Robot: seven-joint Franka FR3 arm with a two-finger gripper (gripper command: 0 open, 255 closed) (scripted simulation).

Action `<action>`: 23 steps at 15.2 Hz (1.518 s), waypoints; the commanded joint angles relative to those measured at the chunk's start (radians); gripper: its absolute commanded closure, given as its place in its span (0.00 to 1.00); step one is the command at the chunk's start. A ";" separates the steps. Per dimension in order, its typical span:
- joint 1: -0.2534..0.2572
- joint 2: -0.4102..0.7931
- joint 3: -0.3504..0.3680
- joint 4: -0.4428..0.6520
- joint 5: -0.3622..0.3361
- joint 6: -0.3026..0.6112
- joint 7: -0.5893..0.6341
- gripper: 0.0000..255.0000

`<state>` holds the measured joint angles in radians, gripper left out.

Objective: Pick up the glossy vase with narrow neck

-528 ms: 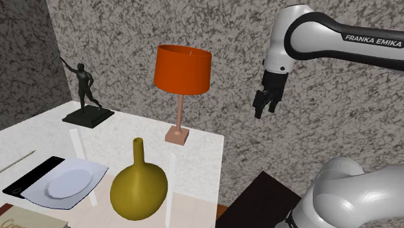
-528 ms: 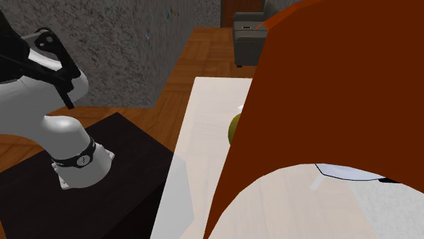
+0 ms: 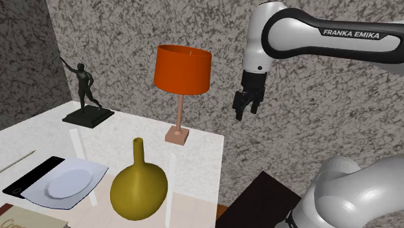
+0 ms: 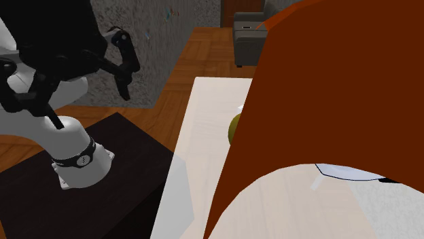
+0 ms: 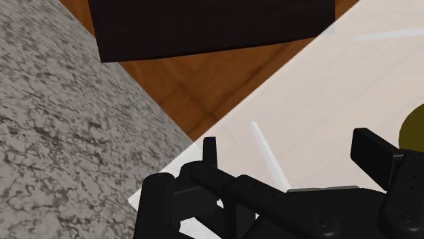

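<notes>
At the lower centre of the shoulder view, a glossy olive-gold vase (image 3: 138, 188) stands upright on a pale table (image 3: 201, 152), its narrow neck pointing straight up. A white plate (image 3: 68, 183) lies left of it. An orange-shaded lamp (image 3: 182, 68) and a dark statue (image 3: 85, 97) stand behind. The gripper (image 3: 243, 113) hangs upper right, fingers apart, empty.

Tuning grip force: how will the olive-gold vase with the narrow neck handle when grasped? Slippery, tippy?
The vase looks smooth and shiny, so it may well slip in a grasp. Its bulbous shape would likely roll if knocked over, though it looks stable upright. The thin neck seems the easier hold for the open gripper.
</notes>
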<state>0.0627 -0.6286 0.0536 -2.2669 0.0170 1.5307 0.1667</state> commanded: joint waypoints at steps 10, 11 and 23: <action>0.082 0.313 0.167 0.239 0.076 0.040 0.151 0.00; 0.089 0.344 0.181 0.267 0.078 0.041 0.165 0.00; 0.201 0.770 0.324 0.699 0.021 -0.007 0.345 0.00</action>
<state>0.2505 0.0996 0.3670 -1.6073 0.0473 1.5259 0.4952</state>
